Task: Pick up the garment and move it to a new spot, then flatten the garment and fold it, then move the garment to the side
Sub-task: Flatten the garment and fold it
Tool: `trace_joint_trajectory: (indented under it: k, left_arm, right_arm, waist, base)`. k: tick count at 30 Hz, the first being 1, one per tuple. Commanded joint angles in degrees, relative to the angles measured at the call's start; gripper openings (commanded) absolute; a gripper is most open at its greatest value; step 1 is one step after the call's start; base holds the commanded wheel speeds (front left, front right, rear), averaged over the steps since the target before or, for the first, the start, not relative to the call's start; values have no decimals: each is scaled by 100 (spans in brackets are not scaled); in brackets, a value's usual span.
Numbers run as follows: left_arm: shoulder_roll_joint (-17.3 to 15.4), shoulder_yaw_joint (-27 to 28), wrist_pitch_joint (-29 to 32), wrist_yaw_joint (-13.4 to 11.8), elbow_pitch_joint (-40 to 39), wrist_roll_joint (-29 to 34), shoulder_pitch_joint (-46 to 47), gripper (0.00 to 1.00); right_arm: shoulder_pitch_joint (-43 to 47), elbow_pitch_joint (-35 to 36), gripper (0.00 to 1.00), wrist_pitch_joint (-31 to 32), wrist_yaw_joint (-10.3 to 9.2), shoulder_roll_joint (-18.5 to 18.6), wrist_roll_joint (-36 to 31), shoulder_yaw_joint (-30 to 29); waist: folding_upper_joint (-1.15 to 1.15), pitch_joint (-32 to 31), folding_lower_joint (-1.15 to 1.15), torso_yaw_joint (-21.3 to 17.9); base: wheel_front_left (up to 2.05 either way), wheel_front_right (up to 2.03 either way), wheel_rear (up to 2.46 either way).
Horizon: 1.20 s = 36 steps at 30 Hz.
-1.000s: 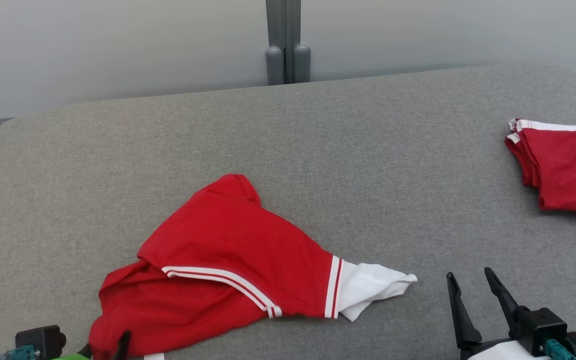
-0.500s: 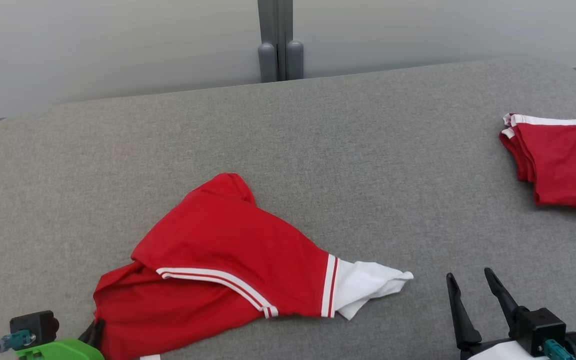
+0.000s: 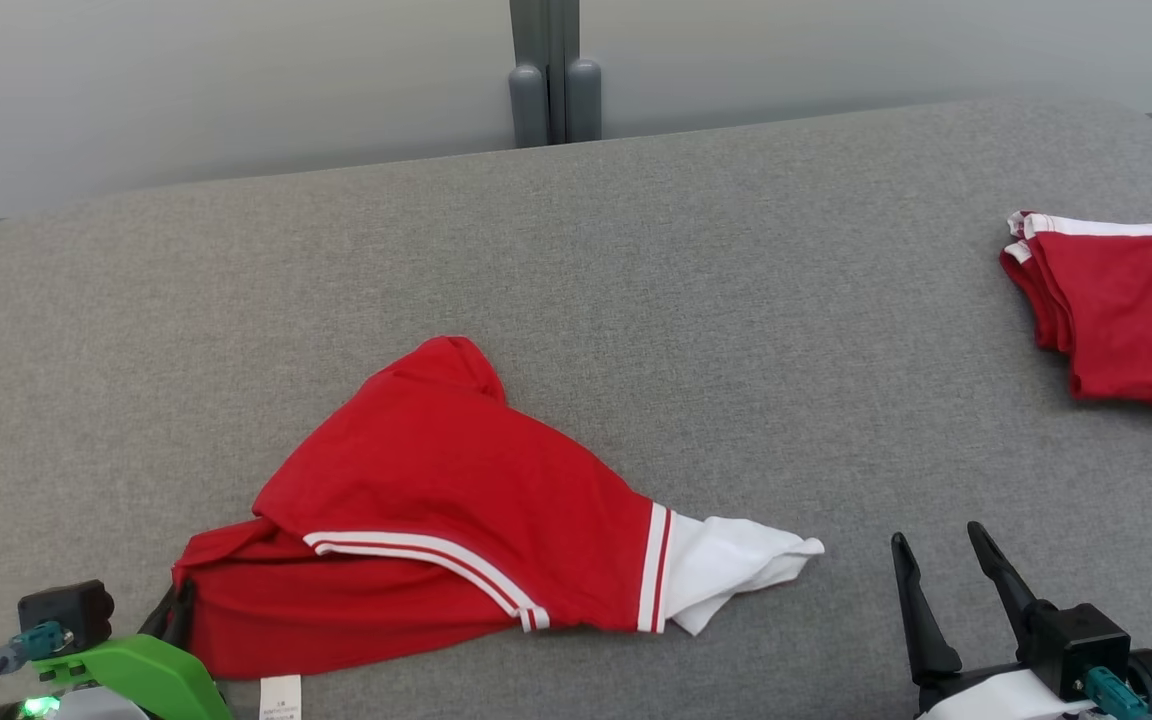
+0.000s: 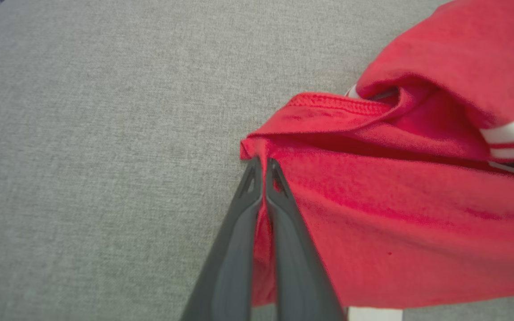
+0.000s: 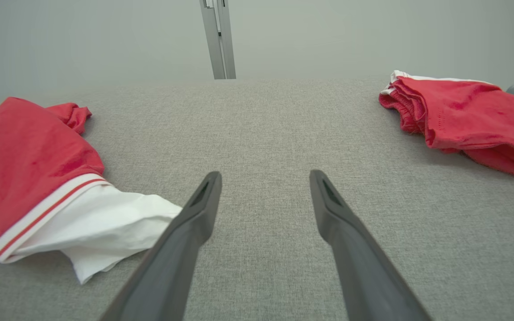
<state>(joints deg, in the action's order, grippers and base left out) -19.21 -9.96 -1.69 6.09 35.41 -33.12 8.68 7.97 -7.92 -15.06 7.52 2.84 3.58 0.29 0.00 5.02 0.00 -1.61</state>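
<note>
The garment (image 3: pixel 456 500) is red with white stripes and a white end, and it lies crumpled on the grey padded surface (image 3: pixel 636 280) left of centre. At its near-left corner my left gripper (image 3: pixel 176 612) is shut on the red hem. In the left wrist view the two fingers (image 4: pixel 279 209) stand pressed together with the garment (image 4: pixel 395 214) pinched between them. My right gripper (image 3: pixel 936 545) is open at the lower right, just right of the white end. Its fingers (image 5: pixel 194 218) hold nothing, and the garment (image 5: pixel 29 165) lies off to their left.
A folded pile of red clothes (image 3: pixel 1126 310) sits at the right edge of the surface, and the right wrist view has the pile (image 5: pixel 462 111) at its upper right. A grey post (image 3: pixel 546 70) stands behind the far edge. A white label (image 3: pixel 281 695) pokes out below the garment.
My left gripper has shut on the garment's near-left corner. The head view has shifted a little. The right gripper holds still.
</note>
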Motion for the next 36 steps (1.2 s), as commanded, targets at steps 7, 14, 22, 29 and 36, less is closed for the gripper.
trace_joint_trajectory:
  k: [7,14,22,29,36]
  left_arm:
    - [-140,-367,-997,96,630,446,243,100]
    - [-63,-91,-1349,-199,668,620,97,100]
    - [635,1190,-1340,-426,-2211,1497,-1013,100]
    - [1321,1575,-1341,-100,-3332,2096,-1660,100]
    - [1507,1364,-1342,129,-3570,2375,-2155,100]
  right_arm:
    - [-35,-27,100,-14,-7,10,28,-4]
    - [73,-11,100,-14,-7,10,65,-72]
    - [76,287,100,-14,-7,11,56,-212]
    - [-7,519,100,-14,-7,11,29,-152]
    - [73,517,100,-14,-7,12,180,-91]
  waist:
    - [0,-15,0,-20]
    - [0,-230,0,65]
    - [0,-523,0,289]
    - [0,-657,0,485]
    - [0,-821,0,509]
  base:
    - [0,0,0]
    - [0,0,0]
    - [0,0,0]
    - [0,0,0]
    - [0,0,0]
